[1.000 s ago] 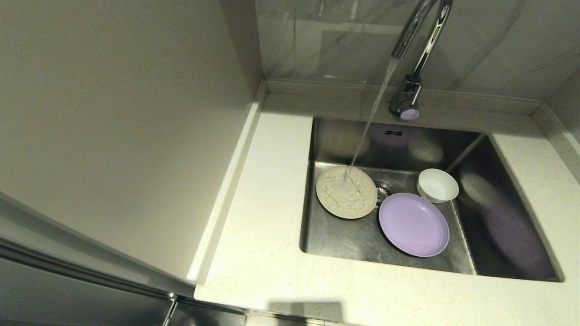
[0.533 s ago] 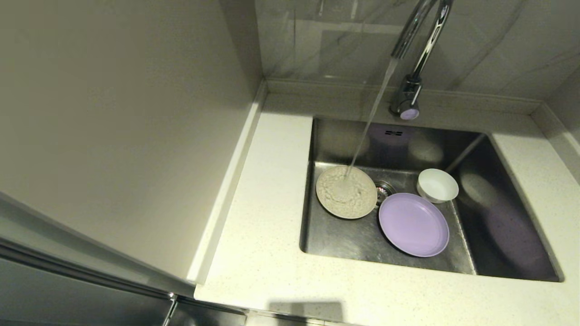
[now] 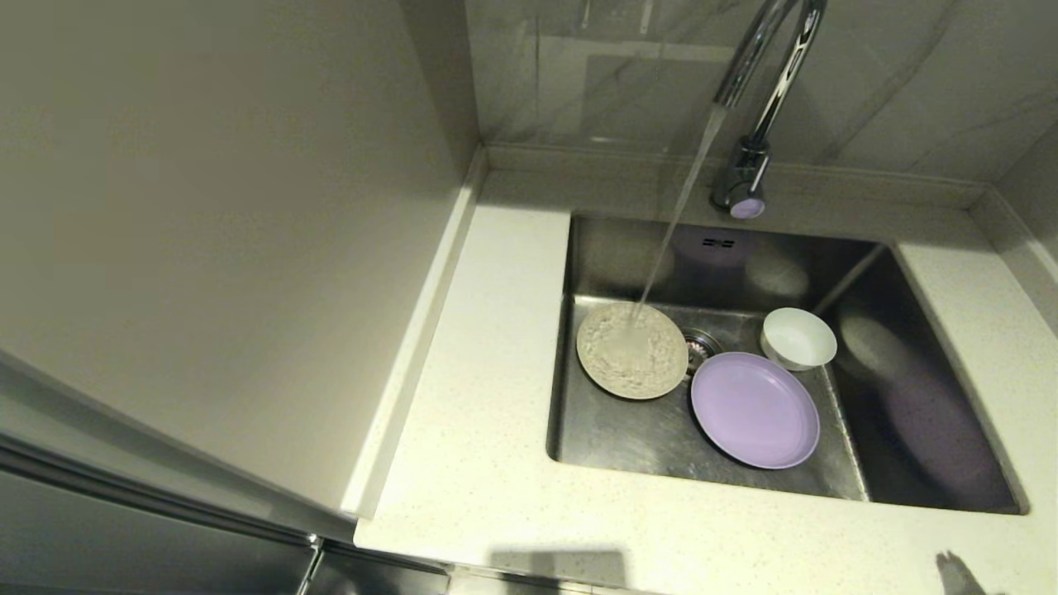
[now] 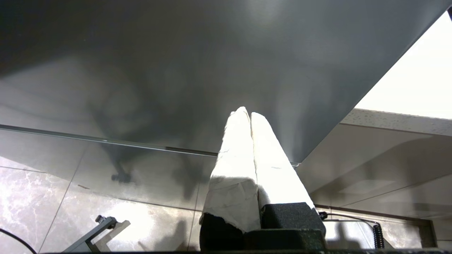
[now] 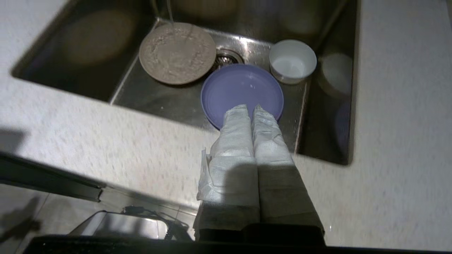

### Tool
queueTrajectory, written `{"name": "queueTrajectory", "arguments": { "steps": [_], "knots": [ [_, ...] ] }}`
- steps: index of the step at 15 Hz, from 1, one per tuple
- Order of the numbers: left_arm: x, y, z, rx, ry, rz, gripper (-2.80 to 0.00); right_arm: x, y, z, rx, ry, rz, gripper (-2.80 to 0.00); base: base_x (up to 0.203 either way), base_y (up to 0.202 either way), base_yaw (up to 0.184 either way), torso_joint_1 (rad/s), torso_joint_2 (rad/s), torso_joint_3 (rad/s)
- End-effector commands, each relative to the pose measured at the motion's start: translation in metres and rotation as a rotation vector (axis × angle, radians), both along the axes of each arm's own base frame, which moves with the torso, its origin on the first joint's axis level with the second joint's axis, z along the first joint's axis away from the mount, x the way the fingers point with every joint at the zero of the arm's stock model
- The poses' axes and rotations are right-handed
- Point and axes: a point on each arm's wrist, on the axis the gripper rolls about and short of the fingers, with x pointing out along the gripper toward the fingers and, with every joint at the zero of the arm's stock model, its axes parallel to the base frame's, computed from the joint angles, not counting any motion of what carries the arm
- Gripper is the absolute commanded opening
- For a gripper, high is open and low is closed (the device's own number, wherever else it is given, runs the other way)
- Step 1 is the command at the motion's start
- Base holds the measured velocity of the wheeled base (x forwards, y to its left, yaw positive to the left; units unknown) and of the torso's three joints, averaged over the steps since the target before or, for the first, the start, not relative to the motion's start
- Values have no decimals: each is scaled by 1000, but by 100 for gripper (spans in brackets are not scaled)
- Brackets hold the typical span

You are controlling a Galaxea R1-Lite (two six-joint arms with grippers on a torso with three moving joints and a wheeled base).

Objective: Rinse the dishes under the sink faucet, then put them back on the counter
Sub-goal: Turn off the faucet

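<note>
Three dishes lie in the steel sink (image 3: 616, 442). The cream plate (image 3: 632, 351) sits at the left under the water running from the chrome faucet (image 3: 764, 74). To its right lie the lilac plate (image 3: 754, 409) and, behind that, the white bowl (image 3: 798, 337). My right gripper (image 5: 250, 106) is shut and empty. It hangs over the counter's (image 3: 488, 413) front edge and points toward the lilac plate (image 5: 240, 88), well short of it. My left gripper (image 4: 247, 111) is shut and empty, parked low in front of the cabinet.
The round drain strainer (image 3: 698, 345) lies between the two plates. A tall grey panel (image 3: 207, 248) walls off the counter's left side, and a low raised edge runs along the back. Bare counter lies left, front and right of the basin.
A dark tip has come into the head view at the bottom right corner. The dishes have not moved and the water keeps running onto the cream plate.
</note>
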Motion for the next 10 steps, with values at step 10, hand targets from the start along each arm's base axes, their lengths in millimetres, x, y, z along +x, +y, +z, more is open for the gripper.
{"name": "queueTrajectory", "arguments": {
  "steps": [10],
  "knots": [
    [0,0,0,0,-2,1,-280,159,3,121,85,170,153,-280,0,0,0,0,0,0]
  ]
}}
